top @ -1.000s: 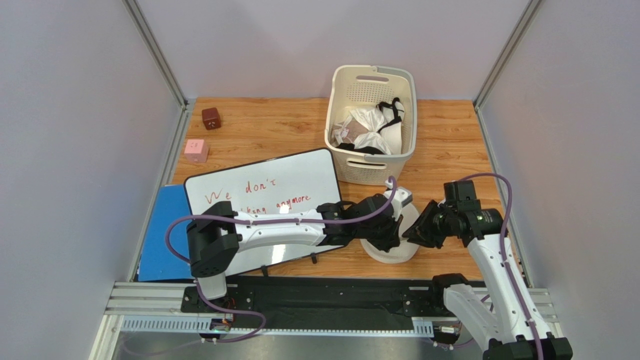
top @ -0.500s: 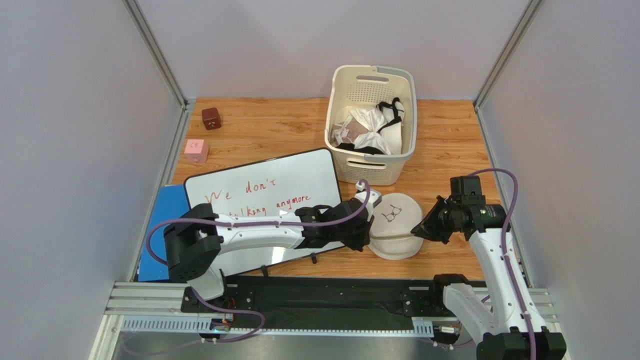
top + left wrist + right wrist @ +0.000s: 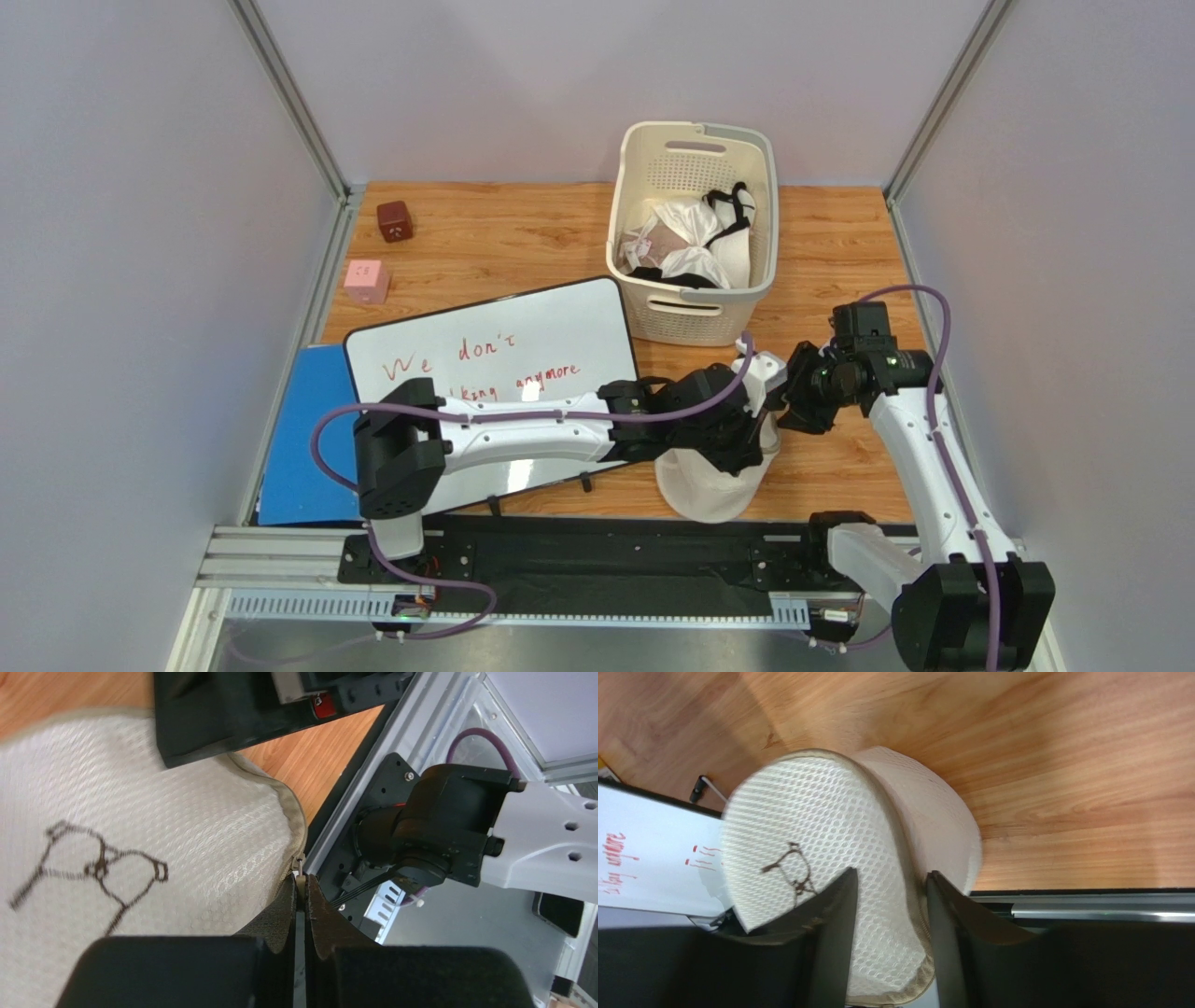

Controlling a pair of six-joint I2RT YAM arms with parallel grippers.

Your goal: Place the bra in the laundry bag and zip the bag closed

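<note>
Both domed halves of the cream mesh laundry bag (image 3: 709, 483) stand tilted at the table's (image 3: 505, 245) near edge, right of the whiteboard (image 3: 491, 350). A bra outline (image 3: 98, 871) is drawn on one half. The left gripper (image 3: 300, 892) pinches the zipper pull (image 3: 299, 879), its jaws almost closed. The right gripper (image 3: 892, 878) has its jaws part open, astride the rim.

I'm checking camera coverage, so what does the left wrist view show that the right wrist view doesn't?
Only the left wrist: the left gripper pinched shut on the zipper rim of the laundry bag, with the right arm's base behind. Only the right wrist: the right gripper open astride that rim, both mesh halves, and the whiteboard. Both: the bag, its bra sketch and the wooden table.
</note>
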